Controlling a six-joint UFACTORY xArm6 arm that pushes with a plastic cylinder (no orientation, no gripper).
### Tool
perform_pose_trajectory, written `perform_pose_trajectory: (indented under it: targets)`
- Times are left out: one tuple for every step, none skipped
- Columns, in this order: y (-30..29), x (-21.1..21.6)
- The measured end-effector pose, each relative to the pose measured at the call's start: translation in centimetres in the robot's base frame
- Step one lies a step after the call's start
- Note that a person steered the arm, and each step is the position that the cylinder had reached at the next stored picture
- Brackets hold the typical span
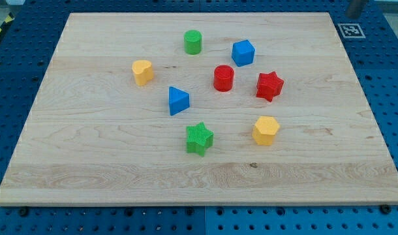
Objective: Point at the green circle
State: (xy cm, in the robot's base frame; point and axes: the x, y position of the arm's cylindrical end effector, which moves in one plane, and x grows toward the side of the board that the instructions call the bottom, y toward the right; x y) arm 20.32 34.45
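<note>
The green circle [193, 42] is a short green cylinder standing near the top middle of the wooden board [88, 150]. A short piece of dark rod shows at the view's top right edge, just past the board's corner. My tip [355, 15] is there, far to the right of the green circle and touching no block. The block nearest to the green circle is the blue cube [243, 52], to its right.
A yellow heart-like block [142, 72] lies at the left. A red circle [224, 78], a red star [269, 85] and a blue triangle [178, 100] lie mid-board. A green star [199, 138] and a yellow hexagon [265, 130] lie lower. A black-and-white tag [350, 30] sits off the top right corner.
</note>
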Motion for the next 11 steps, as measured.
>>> perform_pose_trajectory:
  targets:
    - [0.0, 0.0]
    - [0.0, 0.0]
    - [0.0, -0.1]
    - [0.0, -0.1]
    - [0.0, -0.1]
    - [0.0, -0.1]
    - [0.0, -1.1]
    - [-0.2, -1.2]
    - [-0.4, -1.2]
    - [-0.4, -1.2]
    - [-0.5, -1.2]
